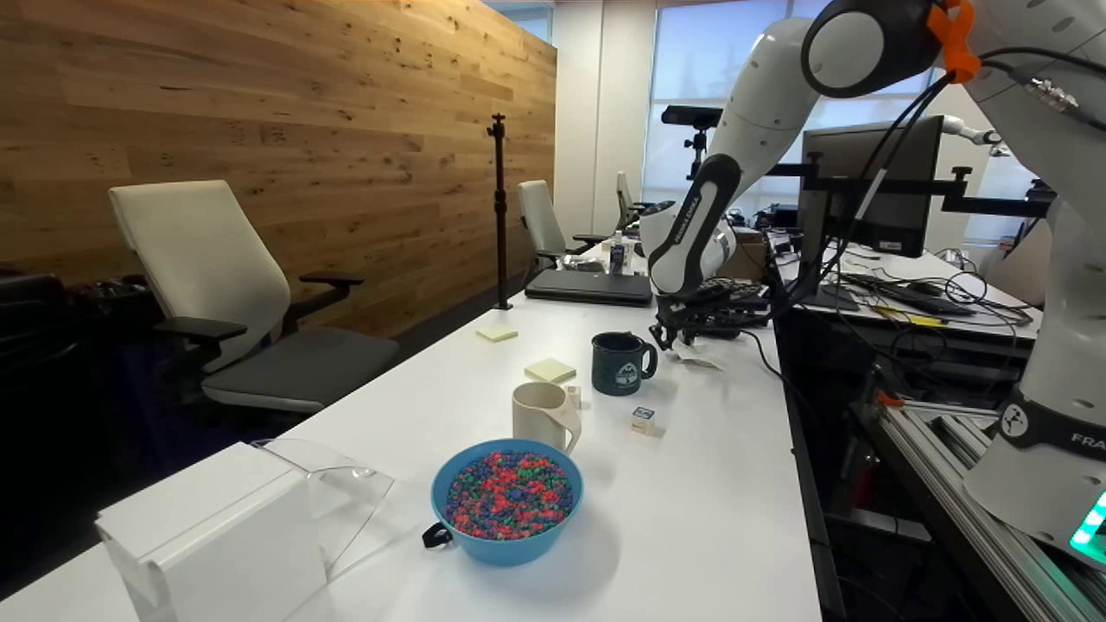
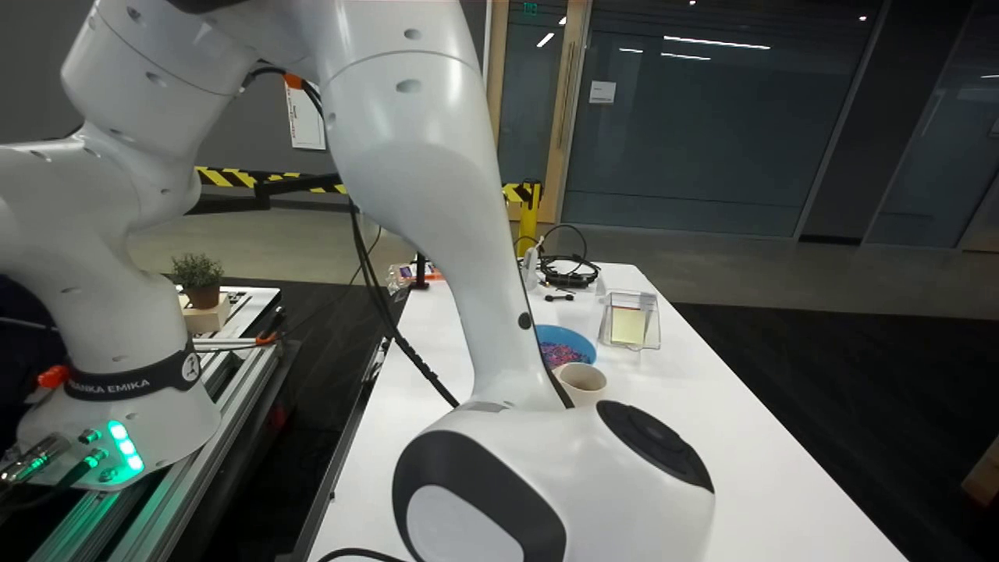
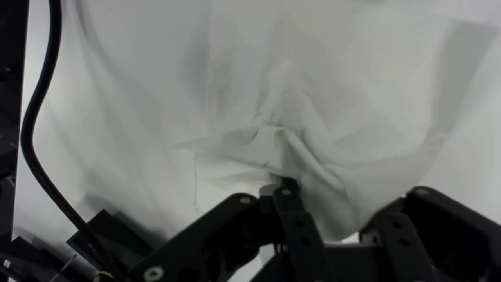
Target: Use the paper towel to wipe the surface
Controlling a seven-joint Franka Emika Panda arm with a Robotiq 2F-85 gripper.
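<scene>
The paper towel (image 1: 698, 356) is a small white crumpled scrap at the far part of the white tabletop surface (image 1: 708, 501), right of the dark mug (image 1: 616, 364). My gripper (image 1: 670, 337) is low over the surface, at the towel. In the wrist view the towel (image 3: 332, 156) is large, with folds spreading out from the jaws. It bunches up between the two fingers of the gripper (image 3: 321, 199) and covers the fingertips. The fingers are still closing on it. In an exterior view the tabletop (image 2: 749, 484) shows, but the arm blocks gripper and towel.
A cream mug (image 1: 537, 415), a blue bowl (image 1: 484, 553), a small cube (image 1: 643, 421) and sticky notes (image 1: 550, 371) stand nearer. A black laptop (image 1: 589, 287) lies beyond the gripper. A black cable (image 3: 33, 113) runs along the table edge beside the towel.
</scene>
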